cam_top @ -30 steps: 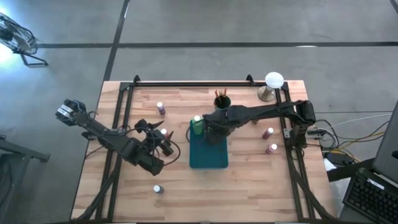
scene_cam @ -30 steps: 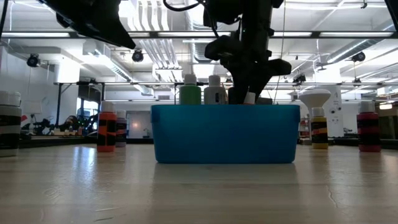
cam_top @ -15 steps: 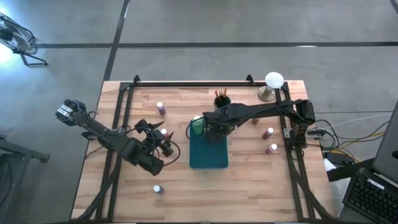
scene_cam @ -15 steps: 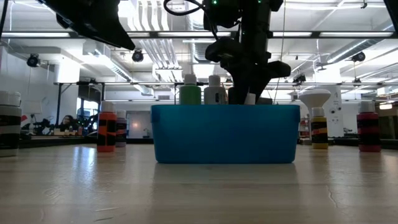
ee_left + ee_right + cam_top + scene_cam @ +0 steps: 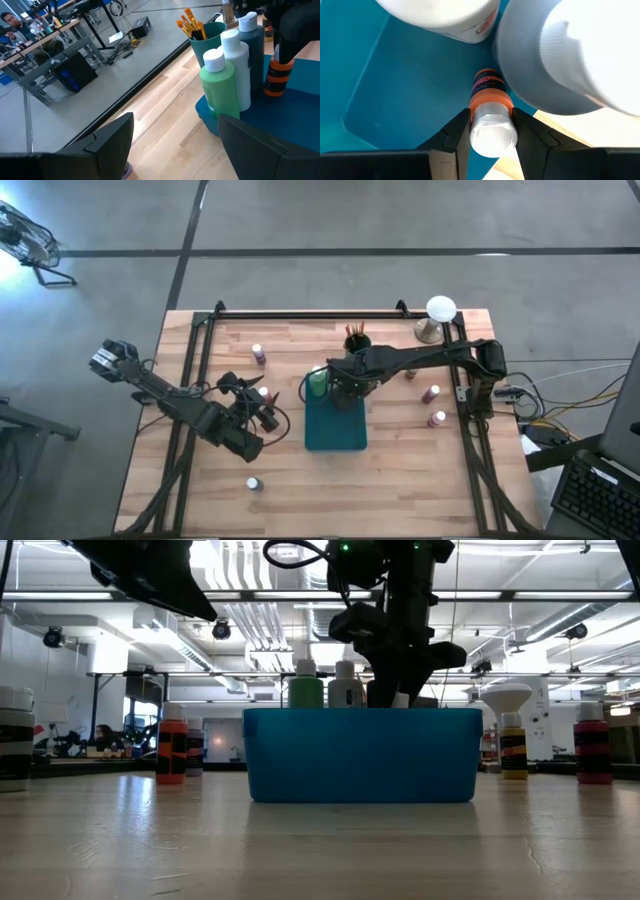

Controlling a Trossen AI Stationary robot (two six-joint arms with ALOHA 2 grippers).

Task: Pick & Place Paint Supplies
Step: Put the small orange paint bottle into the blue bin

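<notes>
Right gripper (image 5: 490,131) clamped on orange paint bottle (image 5: 489,107) at white cap, bottle hung upright inside teal tray (image 5: 335,430), beside grey-blue bottle (image 5: 218,85). Judged light, rigid, smooth plastic; cap grip adequate, slip possible. Left gripper (image 5: 175,137) parked open left of tray, nothing between jaws.

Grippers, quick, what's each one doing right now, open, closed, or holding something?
Left gripper: open, empty, beside the teal tray.
Right gripper: closed on the white cap of an orange paint bottle over the tray.
</notes>
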